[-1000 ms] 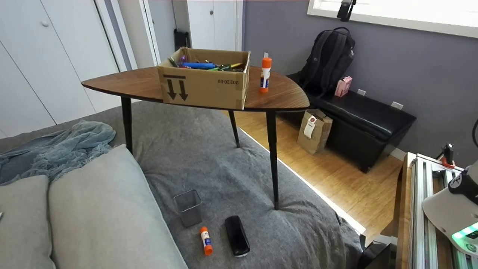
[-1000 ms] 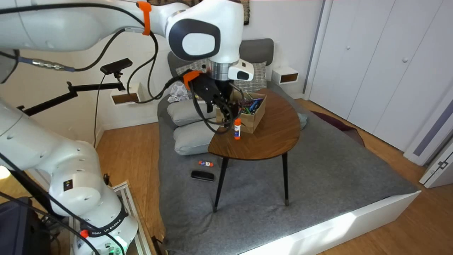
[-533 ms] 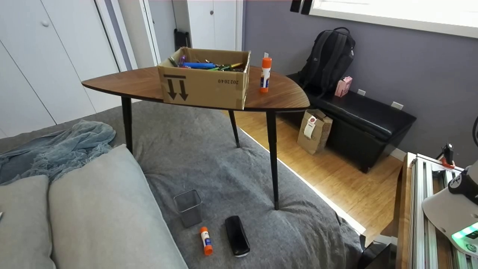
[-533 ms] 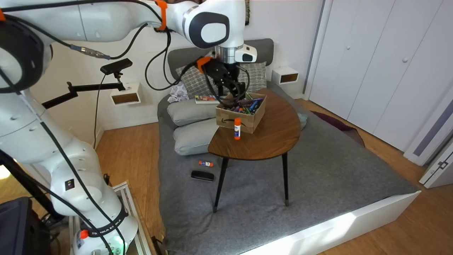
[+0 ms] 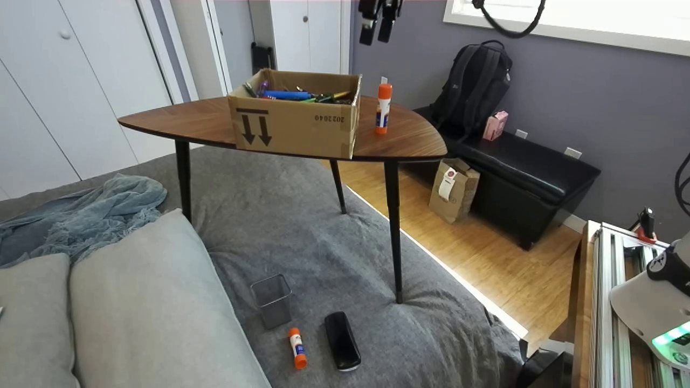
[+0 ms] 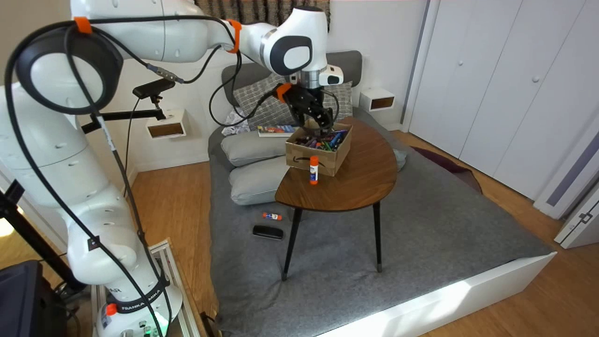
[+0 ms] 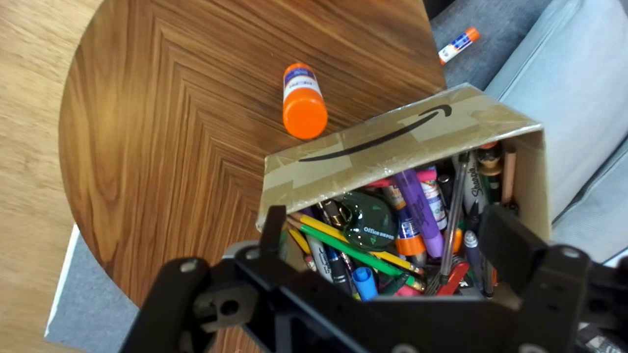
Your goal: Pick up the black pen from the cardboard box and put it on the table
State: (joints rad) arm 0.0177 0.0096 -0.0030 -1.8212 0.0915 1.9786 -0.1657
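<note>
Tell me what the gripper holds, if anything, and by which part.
Nothing is held: in the wrist view the gripper is open, its fingers apart, and the pencils seen between them lie in the box.

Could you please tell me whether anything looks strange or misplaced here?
Yes. The brown wooden table with thin black legs stands on the grey cloth-covered bed, unusual for furniture. The shallow brown cardboard box is open at the top, but its printed black arrows point downward. An orange and white glue stick lies loose on the bed.
</note>
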